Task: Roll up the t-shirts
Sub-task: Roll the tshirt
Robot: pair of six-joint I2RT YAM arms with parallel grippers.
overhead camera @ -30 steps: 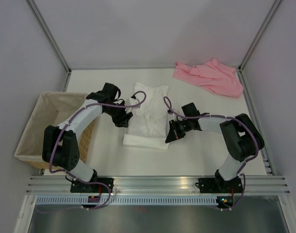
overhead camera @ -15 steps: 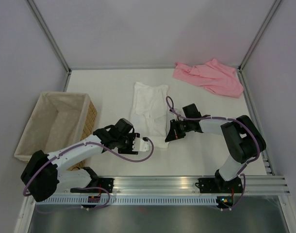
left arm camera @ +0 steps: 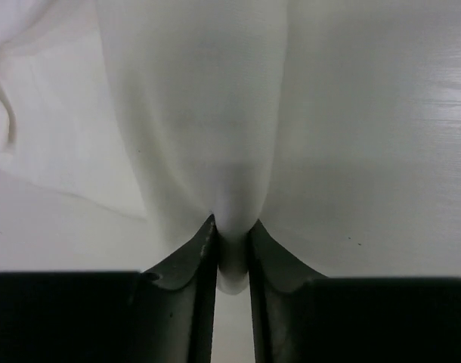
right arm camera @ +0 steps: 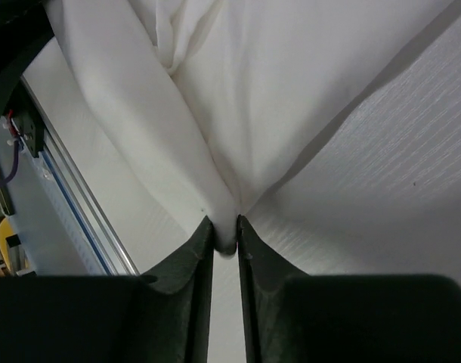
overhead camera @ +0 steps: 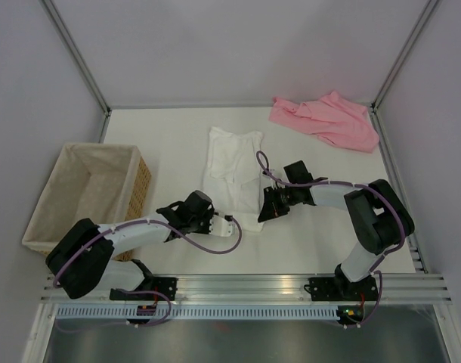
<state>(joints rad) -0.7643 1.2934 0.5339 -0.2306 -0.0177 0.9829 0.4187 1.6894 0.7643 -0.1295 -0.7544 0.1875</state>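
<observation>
The white t-shirt (overhead camera: 232, 170) lies folded lengthwise in the middle of the table. My left gripper (overhead camera: 213, 224) is at its near left corner, shut on a pinch of the white cloth (left arm camera: 232, 249). My right gripper (overhead camera: 264, 208) is at its near right edge, shut on a fold of the same cloth (right arm camera: 225, 227). The white t-shirt fills part of both wrist views (left arm camera: 200, 113) (right arm camera: 276, 91). The pink t-shirt (overhead camera: 326, 119) lies crumpled at the far right corner, away from both grippers.
A wicker basket with a cloth liner (overhead camera: 83, 198) stands at the left, beside my left arm. A metal rail (overhead camera: 245, 287) runs along the near table edge. Frame posts stand at the far corners.
My left arm came down to the shirt's near left corner and shut on the cloth. The near rolled edge of the shirt shifted. My right gripper stayed put.
</observation>
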